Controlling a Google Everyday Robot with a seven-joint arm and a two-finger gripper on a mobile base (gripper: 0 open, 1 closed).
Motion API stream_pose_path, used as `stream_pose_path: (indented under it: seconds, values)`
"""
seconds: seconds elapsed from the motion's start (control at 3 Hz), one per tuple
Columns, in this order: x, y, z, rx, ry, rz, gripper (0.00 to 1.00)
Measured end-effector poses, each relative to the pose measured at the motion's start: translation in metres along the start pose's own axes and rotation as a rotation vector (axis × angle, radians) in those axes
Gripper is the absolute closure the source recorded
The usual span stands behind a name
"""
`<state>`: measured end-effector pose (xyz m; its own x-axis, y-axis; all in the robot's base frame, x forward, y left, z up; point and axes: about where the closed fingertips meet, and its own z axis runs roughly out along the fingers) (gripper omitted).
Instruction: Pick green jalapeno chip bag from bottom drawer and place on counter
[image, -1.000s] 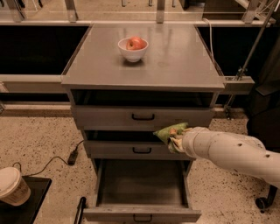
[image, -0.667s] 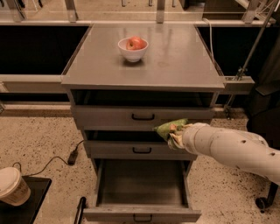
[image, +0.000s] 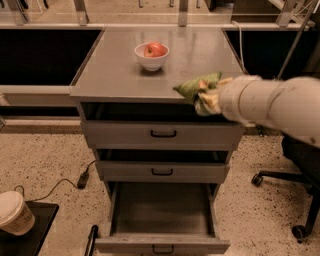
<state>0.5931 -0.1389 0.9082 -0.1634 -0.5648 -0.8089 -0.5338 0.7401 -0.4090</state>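
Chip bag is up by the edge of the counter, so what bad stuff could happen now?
1. The gripper holds the green jalapeno chip bag right over the front edge of the counter. If it lets go here, the bag might slide off and fall toward the open bottom drawer.
2. Pushing too far in could bump the white bowl with the apple.

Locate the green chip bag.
The green jalapeno chip bag is in the gripper at the front right edge of the counter, right of the white bowl.
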Motion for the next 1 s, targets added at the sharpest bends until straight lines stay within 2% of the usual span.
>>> stream_pose_path:
  seconds: [0.33, 0.67, 1.0]
  values:
    - [-0.027, -0.018, -0.007, 0.03, -0.041, -0.013, 1.0]
    - [-0.032, -0.03, -0.006, 0.054, -0.047, -0.035, 1.0]
    - [-0.045, -0.085, 0.019, 0.133, -0.079, -0.051, 1.0]
